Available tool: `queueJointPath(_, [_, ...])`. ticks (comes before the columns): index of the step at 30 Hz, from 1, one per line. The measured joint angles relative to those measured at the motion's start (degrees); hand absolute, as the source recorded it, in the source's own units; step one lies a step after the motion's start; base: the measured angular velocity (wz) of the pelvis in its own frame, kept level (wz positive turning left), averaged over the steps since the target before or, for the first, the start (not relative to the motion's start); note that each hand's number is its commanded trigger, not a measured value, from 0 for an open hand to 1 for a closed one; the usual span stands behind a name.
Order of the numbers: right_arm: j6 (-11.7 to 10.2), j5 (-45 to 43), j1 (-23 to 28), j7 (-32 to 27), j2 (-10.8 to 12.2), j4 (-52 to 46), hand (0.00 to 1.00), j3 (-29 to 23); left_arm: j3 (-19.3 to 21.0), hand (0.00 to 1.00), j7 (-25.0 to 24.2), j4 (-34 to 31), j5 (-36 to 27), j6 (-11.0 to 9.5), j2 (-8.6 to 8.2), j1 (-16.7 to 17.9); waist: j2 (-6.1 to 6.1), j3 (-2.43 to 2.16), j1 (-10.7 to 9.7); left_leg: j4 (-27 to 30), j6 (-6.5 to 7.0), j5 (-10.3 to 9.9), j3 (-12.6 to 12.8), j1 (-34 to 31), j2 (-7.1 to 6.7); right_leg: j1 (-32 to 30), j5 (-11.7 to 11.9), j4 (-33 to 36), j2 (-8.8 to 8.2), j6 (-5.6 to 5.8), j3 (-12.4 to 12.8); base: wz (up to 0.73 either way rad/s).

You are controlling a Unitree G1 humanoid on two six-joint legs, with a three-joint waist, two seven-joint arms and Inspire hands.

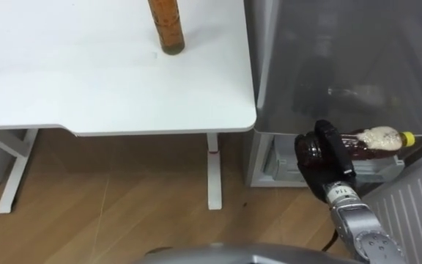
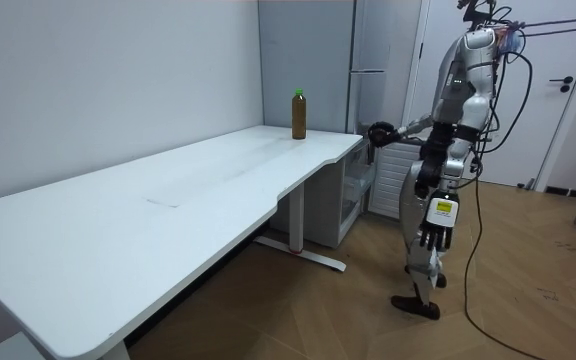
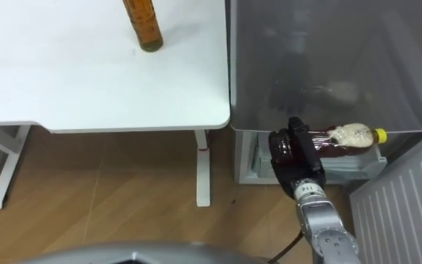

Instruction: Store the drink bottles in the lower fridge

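Note:
A dark drink bottle point(image 1: 376, 139) with a yellow cap and pale label lies sideways in my right hand point(image 1: 321, 154), whose fingers are curled round its bottom end. It hangs at the open lower compartment point(image 1: 280, 163) of the grey fridge point(image 1: 343, 59), cap pointing right. A second, brown bottle point(image 1: 167, 26) with a green cap point(image 2: 298, 92) stands upright near the far edge of the white table point(image 1: 86, 73). In the room view I stand before the fridge point(image 2: 358, 90), right arm stretched toward it; my left hand point(image 2: 430, 238) hangs at my side, fingers relaxed.
The lower fridge door point(image 1: 416, 209), white and ribbed inside, stands open at the right. The table's corner point(image 1: 247, 121) lies right beside the fridge, with its white leg point(image 1: 212, 172) below. Wooden floor point(image 1: 108, 213) stretches under the table.

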Motion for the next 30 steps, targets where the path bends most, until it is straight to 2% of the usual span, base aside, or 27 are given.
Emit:
queueJointPath(6, [0.14, 0.41, -0.96, -1.14, -0.02, 0.82, 1.0, -0.25, -0.05, 0.0, 0.08, -1.05, -0.04, 0.41, 0.01, 0.03, 0.04, -0.06, -0.81, 1.88, 0.02, -0.01, -0.11, -1.5, -0.5, -0.23, -0.48, 0.54, -0.85, 0.26, -2.02, 0.16])
queueJointPath(9, [0.68, 1.06, -4.84, -1.25, -0.05, 5.37, 1.0, -1.31, -0.02, 0.0, -0.01, -1.06, 0.05, 0.4, 0.1, -0.83, -0.12, -0.09, -0.98, 3.83, 0.47, -0.28, -0.2, -3.88, -0.64, -2.85, -1.56, 3.75, -1.43, 0.22, -2.46, 0.13])
queueJointPath(14, [0.83, 0.92, -10.98, -0.14, -0.06, 11.84, 1.0, -2.16, 0.62, 0.0, -0.61, -0.96, 0.61, -0.02, 0.39, -3.85, -0.48, 0.29, -1.62, 9.48, 1.06, -0.78, -0.73, -10.23, -0.45, -8.33, -2.8, 8.86, -2.14, -0.03, -2.73, 0.1])
queueJointPath(16, [0.83, 0.68, -15.37, 0.1, -0.08, 17.09, 1.0, -3.66, 0.41, 0.0, -0.58, -1.0, 0.62, -0.67, 0.71, -5.74, -0.35, 0.43, -1.53, 13.14, 1.38, -1.96, -1.11, -14.2, -0.08, -12.57, -4.04, 13.09, -2.37, -0.1, -3.01, 0.15])
queueJointPath(17, [0.87, 0.81, -16.5, 0.1, -0.09, 18.4, 1.0, -4.0, 0.39, 0.0, -0.57, -0.98, 0.61, -0.71, 0.83, -6.22, -0.41, 0.47, -1.61, 13.95, 1.45, -2.19, -1.36, -15.47, -0.12, -13.7, -4.38, 14.27, -2.67, -0.1, -3.44, 0.16])
queueJointPath(19, [1.09, 1.23, -22.09, 0.15, -0.33, 24.97, 1.0, -6.16, 0.28, 0.0, -0.27, -0.91, 0.57, -1.04, 1.19, -8.65, -0.35, 0.51, -1.42, 16.88, 1.81, -2.46, -1.83, -20.7, -0.4, -19.26, -5.22, 18.65, -3.44, 0.0, -3.57, 0.14])
queueJointPath(22, [1.08, 1.6, -28.43, 0.14, -0.54, 32.77, 1.0, -8.2, -0.87, 0.0, 0.54, -0.59, 0.56, -1.33, 1.72, -10.42, -0.59, 1.15, -1.07, 19.47, 2.24, -2.05, -2.14, -26.29, -0.69, -25.12, -5.1, 21.95, -4.04, 0.01, -3.38, 0.03])
queueJointPath(24, [1.0, 2.08, -31.18, 0.38, -1.05, 37.07, 1.0, -9.73, -1.41, 0.0, 0.65, -0.52, 0.56, -1.58, 1.97, -11.6, -0.79, 1.4, 0.17, 21.03, 2.48, -1.87, -2.01, -29.79, -0.7, -29.03, -4.97, 24.12, -4.35, -0.29, -3.02, -0.04])
queueJointPath(26, [1.07, 2.16, -33.28, 0.61, -1.57, 40.07, 1.0, -11.33, -1.9, 0.0, 0.65, -0.57, 0.16, -1.81, 2.13, -12.25, -1.04, 1.5, 1.57, 22.37, 2.73, -1.69, -1.44, -33.34, -0.87, -33.26, -5.11, 26.67, -4.96, -0.57, -2.19, -0.11])
queueJointPath(27, [1.29, 2.1, -34.5, 0.62, -2.03, 41.26, 1.0, -12.57, -1.91, 0.0, 0.64, -0.49, -0.11, -1.79, 2.17, -12.55, -0.98, 1.52, 1.66, 23.06, 2.93, -1.47, -1.28, -35.72, -0.99, -35.9, -5.25, 28.18, -5.44, -0.61, -1.86, 0.0])
queueJointPath(28, [1.3, 1.94, -35.38, 0.61, -2.66, 41.9, 1.0, -13.11, -1.91, 0.0, 0.64, -0.47, -0.11, -1.76, 2.37, -12.79, -1.02, 1.56, 1.7, 23.1, 3.1, -0.94, -1.25, -37.54, -1.71, -38.18, -5.39, 29.27, -6.1, -0.55, -1.72, 0.09])
queueJointPath(29, [1.31, 1.97, -35.93, 0.62, -3.08, 42.32, 1.0, -13.1, -1.91, 0.0, 0.65, -0.46, -0.19, -1.75, 2.53, -12.95, -1.07, 1.59, 1.76, 23.15, 3.16, -0.67, -1.21, -38.37, -1.69, -39.17, -5.42, 29.72, -6.32, -0.54, -1.64, 0.09])
queueJointPath(30, [1.31, 2.06, -37.32, 0.6, -3.8, 43.36, 1.0, -13.31, -1.91, 0.0, 0.67, -0.48, -0.2, -1.8, 2.97, -13.26, -1.3, 1.81, 2.04, 23.39, 3.27, -0.25, -0.76, -39.85, -1.72, -41.1, -5.46, 30.7, -6.66, -0.61, -1.27, 0.0])
